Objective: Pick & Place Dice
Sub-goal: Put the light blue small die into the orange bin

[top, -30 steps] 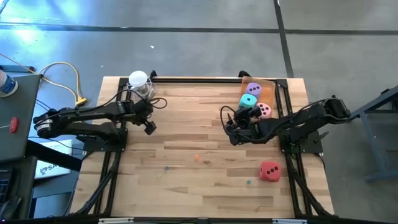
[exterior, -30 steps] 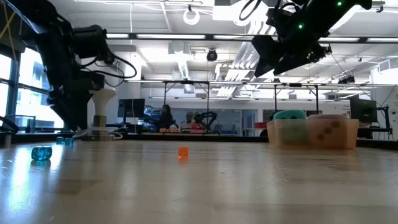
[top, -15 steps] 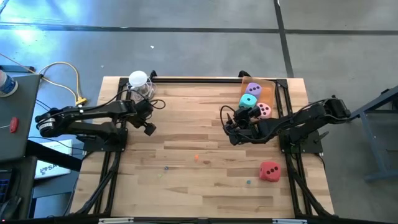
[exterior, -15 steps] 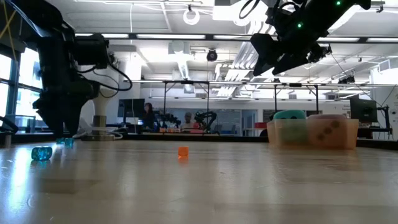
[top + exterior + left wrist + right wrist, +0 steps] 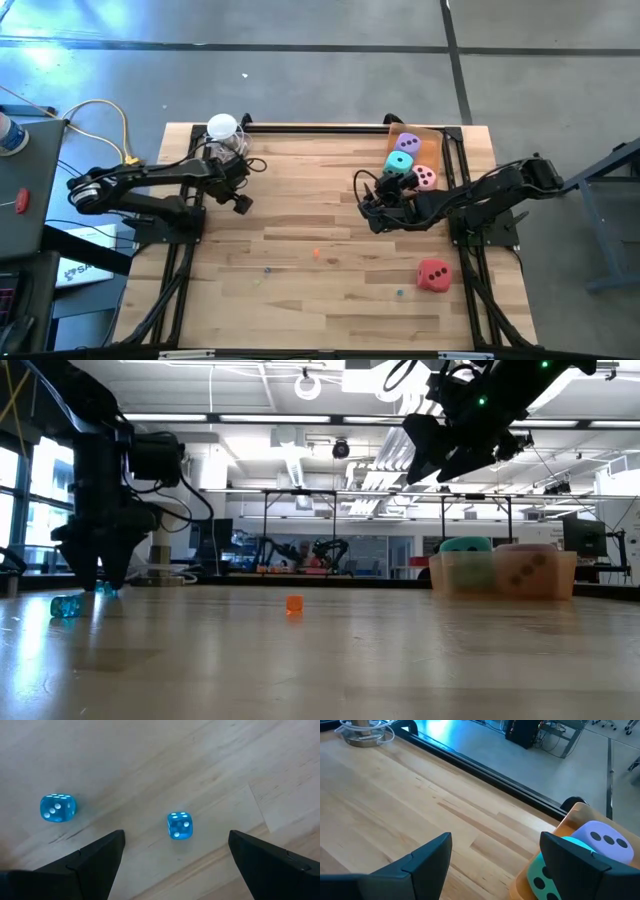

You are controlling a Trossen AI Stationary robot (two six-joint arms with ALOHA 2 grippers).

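Dice status: mint green die, pink die and purple die grouped in a translucent tray at the table's far right corner, mint and purple touching in the right wrist view. Red die alone on the bare wooden table, near the right front edge, well apart from the tray.

Right gripper: raised above the table, just beside the tray on its inner side. Fingers spread apart, nothing between them; bare boards visible in the gap in the right wrist view. Seen high in the low view, clear of the surface.

Left gripper: positioned over the far left part of the table, near a white round-topped object with a metal base. Fingers wide apart, holding nothing. Pointed down at the boards in the left wrist view, with two small translucent blue dice lying flat on the wood, one between the fingertips' line of sight, the other off to one side, neither touched.

Other items: small orange die near mid-table; further tiny coloured dice scattered toward the front. Yellow cable looped on the floor beyond the left edge.
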